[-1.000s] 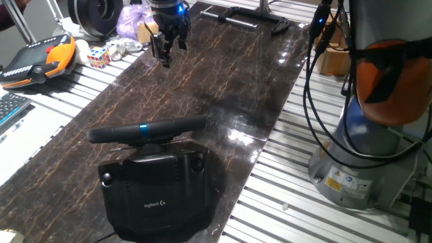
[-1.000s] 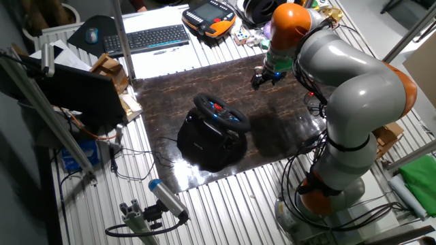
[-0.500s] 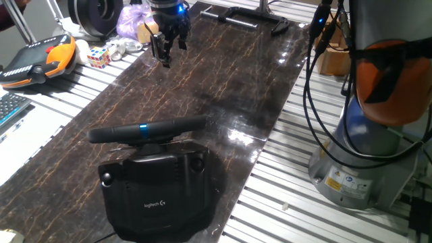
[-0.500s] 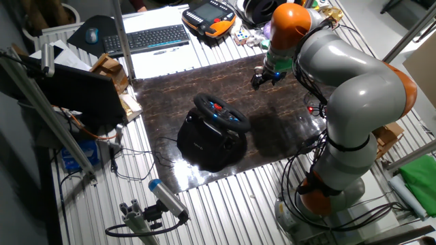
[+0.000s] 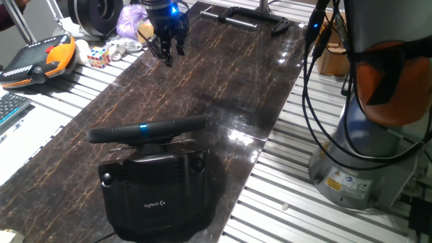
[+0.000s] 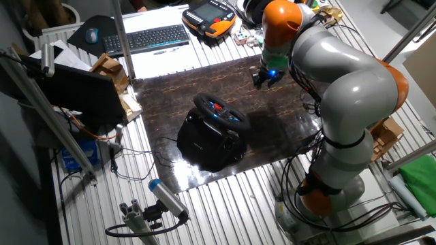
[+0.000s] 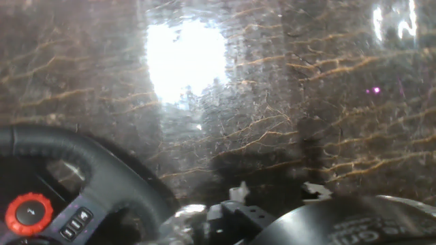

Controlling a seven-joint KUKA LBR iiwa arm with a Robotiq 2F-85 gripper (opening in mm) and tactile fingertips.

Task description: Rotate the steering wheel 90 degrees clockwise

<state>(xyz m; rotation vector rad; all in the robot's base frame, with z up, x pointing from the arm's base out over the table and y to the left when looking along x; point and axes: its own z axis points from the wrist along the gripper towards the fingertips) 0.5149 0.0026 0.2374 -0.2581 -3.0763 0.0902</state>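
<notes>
The steering wheel (image 5: 147, 130) is a black rim with a small blue stripe (image 5: 143, 127), seen edge-on above its bulky black Logitech base (image 5: 159, 191) at the near end of the dark marble slab (image 5: 229, 81). It also shows in the other fixed view (image 6: 222, 113). My gripper (image 5: 167, 55) hangs over the far end of the slab, well away from the wheel, with its fingers apart and empty; the other fixed view shows it too (image 6: 262, 81). In the hand view the rim (image 7: 109, 173) fills the lower left, with a red button (image 7: 28, 213) inside it.
An orange-and-black handheld controller (image 5: 42, 59), a Rubik's cube (image 5: 98, 57) and a purple bag (image 5: 131, 20) lie left of the slab. A keyboard (image 6: 146, 39) sits further off. A black metal frame (image 5: 250, 17) lies at the slab's far end. The arm's base (image 5: 364, 158) stands at the right.
The arm has swung a little to the left and the wrist has turned, but the gripper sits about as far from the wheel as before. The wheel has not moved.
</notes>
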